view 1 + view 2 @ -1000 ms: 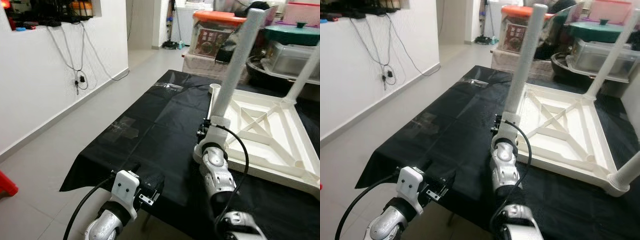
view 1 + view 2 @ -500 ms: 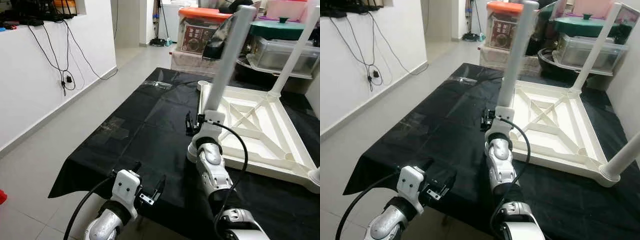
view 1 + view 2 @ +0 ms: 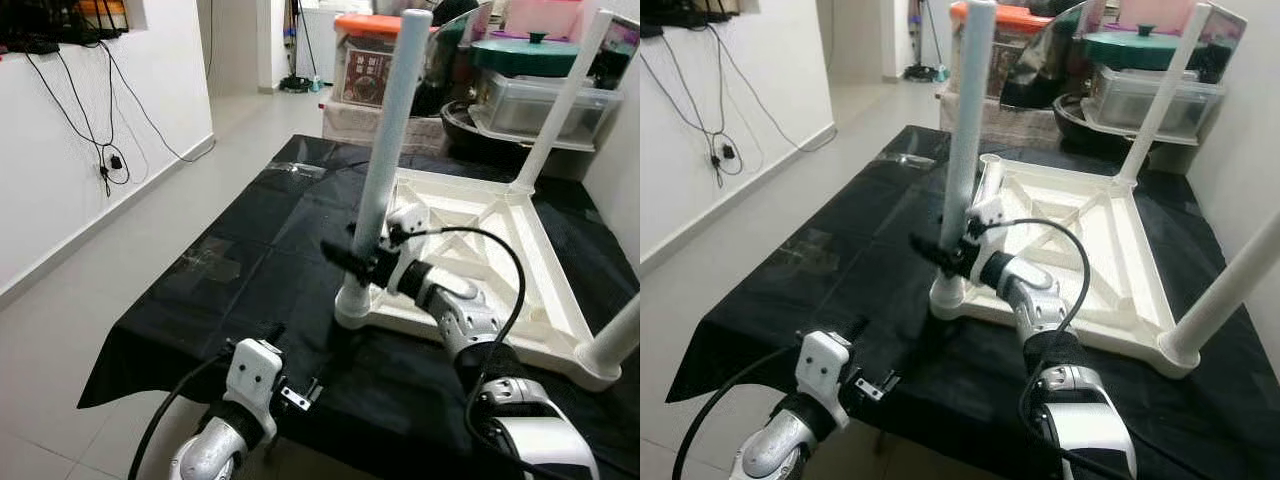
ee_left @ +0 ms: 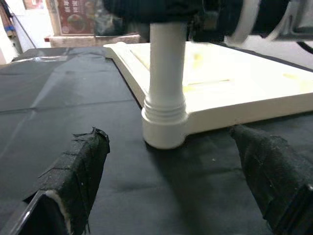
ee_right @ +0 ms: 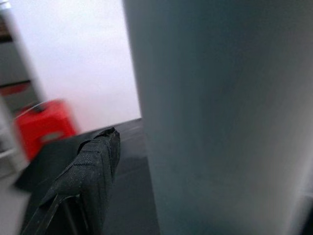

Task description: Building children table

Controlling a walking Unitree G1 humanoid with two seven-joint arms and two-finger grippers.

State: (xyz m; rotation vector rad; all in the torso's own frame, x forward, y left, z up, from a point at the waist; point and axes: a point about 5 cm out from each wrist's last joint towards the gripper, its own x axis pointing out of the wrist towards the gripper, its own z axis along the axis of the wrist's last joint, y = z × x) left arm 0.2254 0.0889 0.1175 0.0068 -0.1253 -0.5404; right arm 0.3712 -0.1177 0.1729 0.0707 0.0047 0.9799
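Upturned tabletop [image 3: 500,240] on black sheet [image 3: 250,250]. Leg [image 3: 385,150] upright in near-left corner socket, long axis vertical. Right gripper [image 3: 368,262] pinching leg low. Left gripper [image 4: 171,191] spread wide, hovering near sheet's front edge, leg ahead.

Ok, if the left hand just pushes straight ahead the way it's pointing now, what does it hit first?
Most likely the base of the near table leg, where it sits in the corner socket of the upturned white table. The leg stands centred between the open left hand's fingers, with bare black cloth before it. Depth is hard to judge.
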